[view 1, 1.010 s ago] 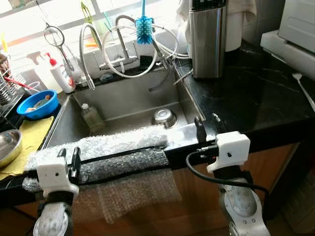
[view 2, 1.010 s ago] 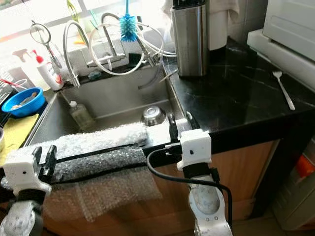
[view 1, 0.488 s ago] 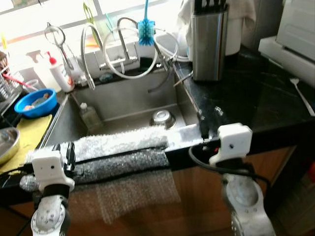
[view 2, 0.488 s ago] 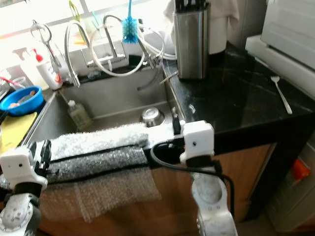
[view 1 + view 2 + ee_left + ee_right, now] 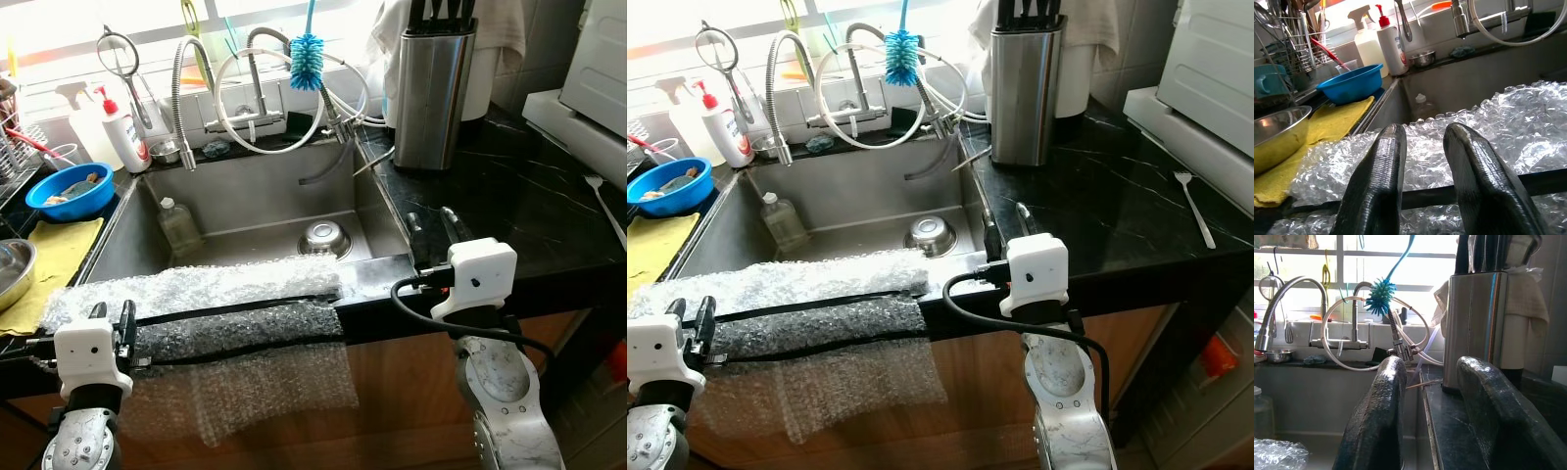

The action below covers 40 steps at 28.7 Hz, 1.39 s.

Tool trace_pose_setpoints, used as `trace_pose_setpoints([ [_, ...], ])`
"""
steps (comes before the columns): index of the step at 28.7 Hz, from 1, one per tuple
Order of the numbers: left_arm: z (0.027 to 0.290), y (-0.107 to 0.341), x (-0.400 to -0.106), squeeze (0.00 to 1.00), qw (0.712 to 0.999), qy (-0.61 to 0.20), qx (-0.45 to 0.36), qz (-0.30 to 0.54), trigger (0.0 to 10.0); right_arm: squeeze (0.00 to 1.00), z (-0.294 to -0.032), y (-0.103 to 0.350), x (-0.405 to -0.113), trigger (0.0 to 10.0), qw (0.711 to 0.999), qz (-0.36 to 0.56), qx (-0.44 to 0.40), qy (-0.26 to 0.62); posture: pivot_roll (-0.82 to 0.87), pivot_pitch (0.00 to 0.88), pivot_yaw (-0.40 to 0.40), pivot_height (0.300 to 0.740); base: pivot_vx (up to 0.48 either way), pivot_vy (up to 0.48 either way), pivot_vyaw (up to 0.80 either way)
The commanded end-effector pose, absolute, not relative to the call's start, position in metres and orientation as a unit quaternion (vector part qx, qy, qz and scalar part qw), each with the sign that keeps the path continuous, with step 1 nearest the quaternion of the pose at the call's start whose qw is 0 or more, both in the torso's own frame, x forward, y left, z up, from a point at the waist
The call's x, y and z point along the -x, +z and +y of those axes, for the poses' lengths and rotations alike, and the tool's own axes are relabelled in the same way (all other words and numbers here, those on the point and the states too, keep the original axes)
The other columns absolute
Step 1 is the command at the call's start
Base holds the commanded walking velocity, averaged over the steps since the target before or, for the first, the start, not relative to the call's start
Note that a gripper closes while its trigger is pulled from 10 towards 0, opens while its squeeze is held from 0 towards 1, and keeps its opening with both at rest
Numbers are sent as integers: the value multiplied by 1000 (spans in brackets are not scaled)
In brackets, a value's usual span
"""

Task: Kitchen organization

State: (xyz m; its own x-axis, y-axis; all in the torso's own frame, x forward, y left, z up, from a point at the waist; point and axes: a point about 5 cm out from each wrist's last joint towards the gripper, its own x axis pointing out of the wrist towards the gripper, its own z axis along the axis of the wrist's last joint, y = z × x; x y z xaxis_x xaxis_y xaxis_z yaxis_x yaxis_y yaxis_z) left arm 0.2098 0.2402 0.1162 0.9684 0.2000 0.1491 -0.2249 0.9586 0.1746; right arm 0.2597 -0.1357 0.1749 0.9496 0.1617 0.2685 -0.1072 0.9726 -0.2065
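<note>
A steel sink (image 5: 265, 201) is set in a black counter (image 5: 519, 196). A sheet of bubble wrap (image 5: 225, 294) lies over the sink's front edge and hangs down the cabinet. A small steel bowl (image 5: 325, 237) and a small bottle (image 5: 176, 223) lie in the basin. My left gripper (image 5: 110, 318) is open at the wrap's left end, its fingers (image 5: 1378, 191) just above the wrap. My right gripper (image 5: 431, 227) is open over the counter's front edge right of the sink, holding nothing, and its fingers (image 5: 1381, 421) point toward the faucet.
A steel knife block (image 5: 431, 88) stands behind the right gripper. A fork (image 5: 605, 201) lies near a white appliance (image 5: 598, 78). To the left are a blue bowl (image 5: 69, 188), a soap bottle (image 5: 125, 137), a yellow cloth (image 5: 49, 259) and a steel bowl (image 5: 12, 269). A blue brush (image 5: 307, 49) hangs by the faucet (image 5: 257, 78).
The whole view has shifted, so the camera has moved. My left gripper sits a little lower and my right gripper a little higher at the sink's front edge. Nothing was taken hold of.
</note>
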Motion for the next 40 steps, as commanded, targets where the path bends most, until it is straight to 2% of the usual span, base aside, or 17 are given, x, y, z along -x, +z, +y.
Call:
trace_pose_setpoints([
  [1, 237, 122, -215, 0, 988, 106, -84, -78, 10000, 0, -134, 174, -262, 10000, 984, -132, 89, 77, -105, 0, 114, 740, 0, 0, 0],
  [8, 220, 122, -226, 0, 989, 110, -34, -88, 10000, 0, -138, 178, -262, 10000, 981, -119, 108, 111, -125, 0, 60, 740, 0, 0, 0],
  [22, 212, 126, -231, 0, 987, 127, -12, -96, 10000, 0, -136, 175, -265, 10000, 986, -110, 81, 95, -114, 0, 66, 740, 0, 0, 0],
  [29, 204, 121, -231, 0, 987, 130, 3, -93, 10000, 0, -144, 181, -266, 10000, 984, -109, 92, 107, -138, 0, 20, 740, 0, 0, 0],
  [40, 204, 124, -231, 0, 987, 132, 6, -97, 10000, 0, -145, 179, -270, 10000, 984, -106, 94, 108, -112, 0, 43, 740, 0, 0, 0],
])
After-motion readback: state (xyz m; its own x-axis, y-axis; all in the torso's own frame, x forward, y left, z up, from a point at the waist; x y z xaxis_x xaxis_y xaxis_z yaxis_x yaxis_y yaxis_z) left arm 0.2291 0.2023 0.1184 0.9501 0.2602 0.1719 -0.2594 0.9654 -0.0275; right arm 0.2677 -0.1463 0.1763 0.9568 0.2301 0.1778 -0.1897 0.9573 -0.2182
